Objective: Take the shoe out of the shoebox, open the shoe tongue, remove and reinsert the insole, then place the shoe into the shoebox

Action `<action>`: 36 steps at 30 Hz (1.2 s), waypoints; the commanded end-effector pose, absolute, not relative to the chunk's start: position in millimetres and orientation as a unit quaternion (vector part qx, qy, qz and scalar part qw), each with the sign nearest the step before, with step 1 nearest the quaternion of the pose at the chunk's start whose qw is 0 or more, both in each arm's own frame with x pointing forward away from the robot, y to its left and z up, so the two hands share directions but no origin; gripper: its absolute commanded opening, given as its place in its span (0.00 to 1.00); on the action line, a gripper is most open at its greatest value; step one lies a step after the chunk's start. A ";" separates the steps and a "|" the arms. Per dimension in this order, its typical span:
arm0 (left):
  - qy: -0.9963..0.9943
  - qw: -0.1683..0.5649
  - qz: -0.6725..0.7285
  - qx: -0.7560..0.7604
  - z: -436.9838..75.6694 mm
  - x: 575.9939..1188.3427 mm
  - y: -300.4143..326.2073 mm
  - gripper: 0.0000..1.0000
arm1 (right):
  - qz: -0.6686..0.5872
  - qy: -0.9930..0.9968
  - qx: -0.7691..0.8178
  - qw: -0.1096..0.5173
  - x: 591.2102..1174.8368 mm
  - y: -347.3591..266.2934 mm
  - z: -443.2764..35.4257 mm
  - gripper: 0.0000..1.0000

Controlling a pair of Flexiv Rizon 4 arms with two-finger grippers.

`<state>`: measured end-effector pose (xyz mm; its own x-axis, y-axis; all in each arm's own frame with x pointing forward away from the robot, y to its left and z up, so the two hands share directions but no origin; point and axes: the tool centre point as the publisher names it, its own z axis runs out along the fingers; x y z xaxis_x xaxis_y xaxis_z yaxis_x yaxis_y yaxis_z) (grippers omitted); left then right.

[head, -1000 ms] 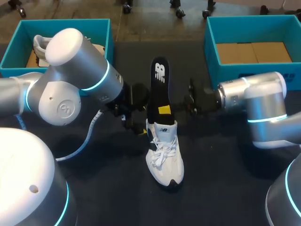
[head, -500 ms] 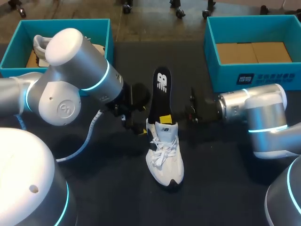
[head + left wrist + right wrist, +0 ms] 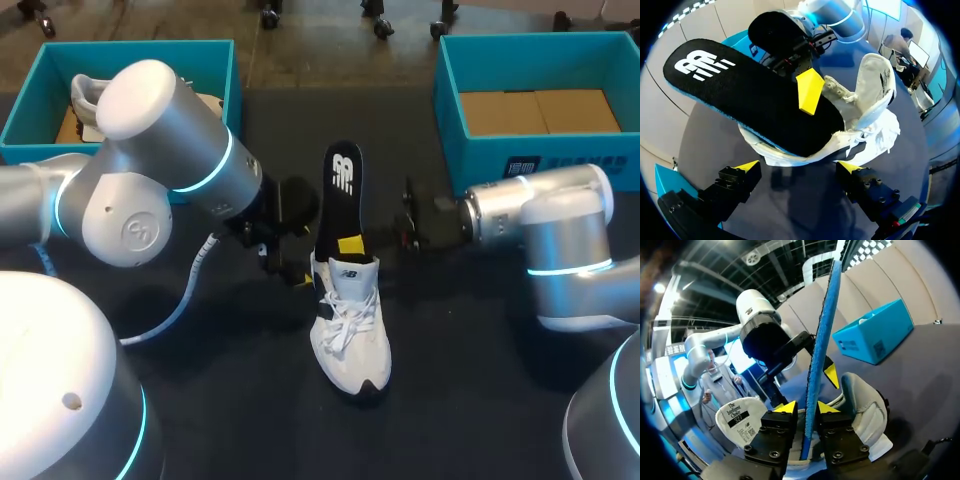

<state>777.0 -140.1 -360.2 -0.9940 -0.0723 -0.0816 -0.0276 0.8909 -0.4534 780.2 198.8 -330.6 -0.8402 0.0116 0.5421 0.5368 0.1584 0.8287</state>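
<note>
1. Progress: the white sneaker [image 3: 348, 330] is out of its box and stands on its sole on the table between my two grippers; the shoe tongue [image 3: 875, 85] is folded open; I judge both steps done.
2. The insole [image 3: 340, 195] is half in; its toe end sits in the sneaker's mouth and its logo end is out in the air; I cannot tell removal from reinsertion here.
3. Left to do: seat the insole flat, then put the sneaker in the teal shoebox [image 3: 540, 160] beyond my right arm.
4. Right gripper [image 3: 806, 407]: part open, not pinching the insole, its fingers on either side of it just above the collar.
5. Left gripper [image 3: 799, 166]: wide, holding nothing; the heel lies just ahead of its fingers, untouched.
6. Axis: the sneaker's length runs across the line joining my grippers, toe toward my base; the insole slants up from the mouth, logo end away from me.
</note>
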 end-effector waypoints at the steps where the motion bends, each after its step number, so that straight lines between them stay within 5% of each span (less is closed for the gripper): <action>1: 0.971 0.049 -0.231 -0.026 -360.5 776.8 -140.7 1.00 | -0.616 -0.737 -0.186 0.209 783.4 200.7 -324.5 0.24; 8: 0.971 0.049 -0.231 -0.026 -360.5 776.8 -140.7 1.00 | -0.606 -0.742 -0.182 0.223 793.0 204.1 -325.2 0.22; 17: 0.971 0.049 -0.231 -0.026 -360.5 776.8 -140.7 1.00 | -0.575 -0.758 -0.178 0.251 796.4 205.1 -324.1 0.00; 36: 0.971 0.049 -0.231 -0.026 -360.5 776.8 -140.7 1.00 | -0.516 -0.770 -0.222 0.303 757.7 203.5 -357.1 0.00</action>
<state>777.0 -140.1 -360.2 -0.9940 -0.0723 -0.0816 -0.0276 0.8909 -0.4534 765.6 201.0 -350.6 -0.7189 0.0208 0.6948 0.6506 0.3718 0.6621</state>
